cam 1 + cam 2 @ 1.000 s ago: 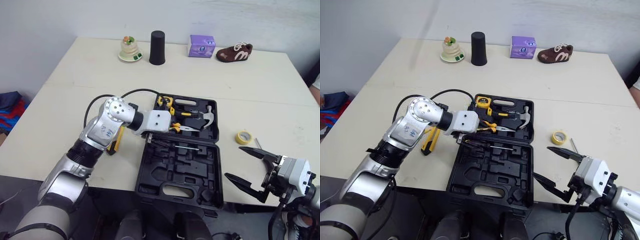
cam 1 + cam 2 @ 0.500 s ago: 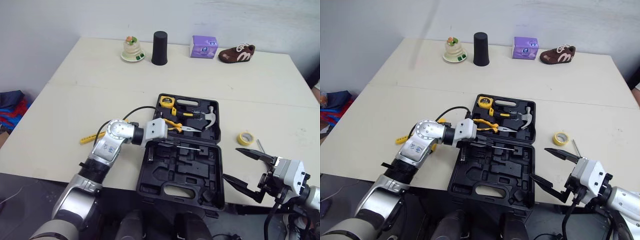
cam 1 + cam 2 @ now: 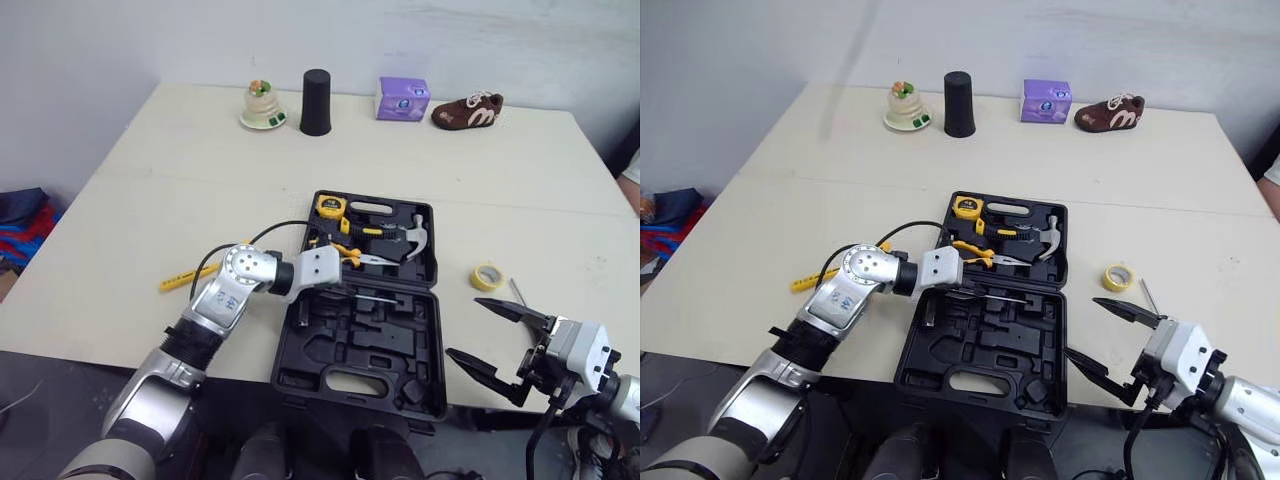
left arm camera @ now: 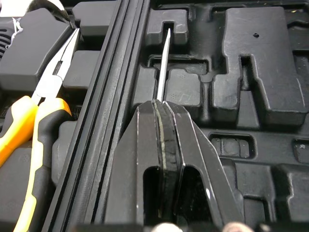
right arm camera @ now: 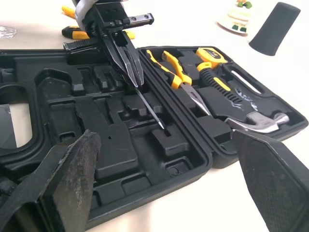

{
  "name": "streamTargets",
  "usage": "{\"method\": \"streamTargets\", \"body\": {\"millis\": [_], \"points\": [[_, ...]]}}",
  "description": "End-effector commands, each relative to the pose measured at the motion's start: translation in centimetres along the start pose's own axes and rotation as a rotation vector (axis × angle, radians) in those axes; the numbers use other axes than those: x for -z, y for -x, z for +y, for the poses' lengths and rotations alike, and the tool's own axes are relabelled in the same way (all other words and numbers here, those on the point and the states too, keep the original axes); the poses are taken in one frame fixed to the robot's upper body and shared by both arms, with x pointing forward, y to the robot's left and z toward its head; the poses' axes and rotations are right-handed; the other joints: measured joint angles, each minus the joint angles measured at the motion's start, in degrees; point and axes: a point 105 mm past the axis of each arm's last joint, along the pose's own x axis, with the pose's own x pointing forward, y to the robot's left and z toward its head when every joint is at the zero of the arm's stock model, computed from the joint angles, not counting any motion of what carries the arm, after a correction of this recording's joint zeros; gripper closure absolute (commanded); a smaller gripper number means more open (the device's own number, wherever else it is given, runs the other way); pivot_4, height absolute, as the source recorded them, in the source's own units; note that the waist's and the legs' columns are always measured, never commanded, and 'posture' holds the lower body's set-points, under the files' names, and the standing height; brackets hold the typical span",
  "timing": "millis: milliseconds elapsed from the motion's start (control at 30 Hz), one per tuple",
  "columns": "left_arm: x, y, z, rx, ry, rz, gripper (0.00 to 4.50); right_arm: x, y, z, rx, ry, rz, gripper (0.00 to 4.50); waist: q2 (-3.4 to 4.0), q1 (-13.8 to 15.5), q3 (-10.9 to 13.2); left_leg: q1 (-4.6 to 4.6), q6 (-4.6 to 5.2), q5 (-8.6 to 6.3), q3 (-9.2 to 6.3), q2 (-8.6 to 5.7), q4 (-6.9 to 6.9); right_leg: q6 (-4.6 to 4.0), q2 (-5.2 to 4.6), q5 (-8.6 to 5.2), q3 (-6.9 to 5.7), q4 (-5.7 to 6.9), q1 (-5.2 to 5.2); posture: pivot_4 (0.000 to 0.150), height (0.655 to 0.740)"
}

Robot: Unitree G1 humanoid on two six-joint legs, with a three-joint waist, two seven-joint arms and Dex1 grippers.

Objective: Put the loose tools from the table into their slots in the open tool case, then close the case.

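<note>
In the near half of the open black plastic tool case [image 3: 420, 360], the left gripper [image 4: 161, 103] has its fingers pressed together on a thin steel screwdriver shaft [image 4: 163, 67]. The shaft is held low along a moulded groove, seemingly so it can seat lengthwise. The right gripper [image 3: 463, 327] hangs off the case's right edge, fingers spread wide and empty, likely kept clear of the work. The case's far half holds three tools: one yellow tape measure [image 3: 329, 207], one pair of yellow-handled pliers [image 5: 176, 72] and one claw hammer [image 3: 412, 232]. Four items lie outside: two yellow tools [image 3: 188, 278] left of the case, plus one yellow tape roll [image 3: 488, 275] and one slim metal rod [image 3: 516, 289] to its right.
</note>
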Motion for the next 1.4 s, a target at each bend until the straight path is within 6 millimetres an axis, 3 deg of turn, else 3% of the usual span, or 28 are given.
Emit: {"method": "streamTargets", "body": {"millis": [33, 167, 267, 333, 400, 500, 567, 700, 733, 767, 967, 1067, 1133, 1267, 1400], "points": [[5.9, -0.7, -1.7, 0.014, 0.180, 0.221, 4.42, -0.5, 0.1, -0.1, 0.008, 0.028, -0.022, 0.00, 0.15, 0.0, -0.1, 0.12, 0.12, -0.10, -0.01, 0.02, 0.00, 0.00, 0.00, 0.00, 0.00, -0.07, 0.15, 0.150, 0.7380], [6.0, -0.8, -1.7, 0.016, 0.169, 0.231, 4.42, -0.5, 0.2, -0.2, 0.015, 0.030, -0.024, 0.00, 0.38, 0.1, -0.6, 0.32, 0.14, -0.22, -0.09, 0.03, 0.00, 0.01, 0.00, 0.01, -0.02, -0.30, 0.47, 0.150, 0.7380], [2.1, -0.5, -0.6, -0.011, 0.090, 0.002, 4.42, -0.5, 0.5, -0.4, 0.038, 0.026, -0.017, 0.00, 0.54, 0.1, -0.8, 0.31, 0.12, -0.24, -0.10, 0.04, 0.00, 0.02, 0.00, 0.01, -0.02, -0.40, 0.50, 0.150, 0.7380], [-0.7, 0.9, 0.3, -0.039, 0.030, -0.158, 4.42, -0.4, 1.2, -0.8, 0.078, 0.016, -0.009, 0.00, 0.59, 0.0, -0.8, 0.23, 0.12, -0.24, -0.10, 0.05, 0.00, 0.02, 0.00, 0.01, -0.03, -0.41, 0.41, 0.150, 0.7380], [-2.1, 2.6, 1.5, -0.097, -0.007, -0.251, 4.42, -0.3, 2.0, -1.3, 0.120, 0.006, 0.000, 0.00, 0.62, 0.0, -0.5, 0.04, 0.07, -0.20, -0.10, 0.05, 0.00, 0.02, 0.01, 0.01, -0.04, -0.41, 0.24, 0.150, 0.7380], [-1.9, 6.8, 3.2, -0.206, -0.092, -0.283, 3.44, 0.6, 5.1, -2.5, 0.224, -0.001, 0.061, 0.00, 0.55, 0.0, -0.4, -0.21, -0.14, -0.08, -0.07, 0.03, 0.00, 0.03, 0.01, 0.02, -0.06, -0.40, -0.02, 0.150, 0.7380], [-0.6, 9.1, 3.7, -0.271, -0.104, -0.243, 2.63, 1.1, 7.4, -3.3, 0.293, 0.018, 0.102, 0.00, 0.56, -0.2, -0.4, -0.20, -0.13, -0.08, -0.03, 0.04, -0.03, 0.03, 0.04, 0.02, -0.06, -0.41, -0.04, 0.150, 0.7380], [2.8, 14.4, 2.9, -0.376, -0.037, -0.181, 0.76, 2.0, 12.5, -5.1, 0.472, 0.076, 0.200, 0.00, 0.60, -0.5, -0.4, -0.09, 0.05, -0.19, 0.12, 0.00, -0.29, 0.05, 0.01, 0.03, 0.02, -0.56, -0.05, 0.150, 0.7380], [4.5, 16.2, 2.6, -0.421, 0.000, -0.122, 0.22, 2.1, 13.9, -5.6, 0.535, 0.088, 0.219, 0.00, 0.60, -0.5, -0.4, -0.09, 0.05, -0.19, 0.12, -0.01, -0.35, 0.07, 0.01, 0.04, 0.03, -0.62, -0.05, 0.150, 0.7380], [5.8, 18.1, 2.4, -0.479, 0.026, -0.068, 0.04, 2.2, 15.5, -6.1, 0.600, 0.104, 0.236, 0.00, 0.57, -0.6, -0.4, -0.09, 0.05, -0.19, 0.12, 0.00, -0.39, 0.07, 0.00, 0.04, 0.03, -0.64, -0.06, 0.150, 0.7380], [10.1, 27.6, 1.2, -0.808, 0.145, 0.113, 0.04, 3.4, 22.3, -6.4, 0.884, 0.128, 0.324, 0.00, 0.42, -0.7, -0.2, -0.09, 0.01, -0.07, 0.11, 0.01, -0.84, 0.05, -0.02, 0.03, 0.05, -0.67, -0.33, 0.150, 0.7380], [12.6, 33.3, 0.3, -1.047, 0.218, 0.221, 0.04, 4.0, 27.7, -6.0, 1.165, 0.136, 0.385, 0.00, 0.50, -0.6, -0.2, -0.07, -0.18, -0.18, 0.12, -0.01, -0.89, 0.04, -0.08, 0.02, 0.11, -0.67, -0.35, 0.150, 0.7380], [13.9, 36.1, -0.5, -1.194, 0.212, 0.327, 0.04, 4.5, 30.2, -5.1, 1.272, 0.129, 0.426, 0.00, 0.53, -0.7, -0.1, -0.07, -0.22, -0.21, 0.15, -0.02, -0.94, 0.04, -0.08, 0.02, 0.13, -0.67, -0.40, 0.150, 0.7380], [15.8, 38.0, -3.0, -1.283, 0.285, 0.399, 0.04, 5.5, 33.0, -2.4, 1.380, 0.089, 0.515, 0.00, 0.60, -0.9, -0.1, 0.03, -0.27, -0.26, 0.20, -0.02, -1.14, -0.02, -0.09, -0.01, 0.17, -0.69, -0.40, 0.150, 0.7380], [15.9, 38.9, -3.1, -1.374, 0.323, 0.360, 0.04, 5.9, 32.9, -2.2, 1.381, 0.063, 0.504, 0.00, 0.58, -1.5, -0.1, 0.04, -0.35, -0.26, 0.21, 0.00, -1.12, -0.02, -0.12, -0.01, 0.23, -0.69, -0.39, 0.150, 0.7380]]}}
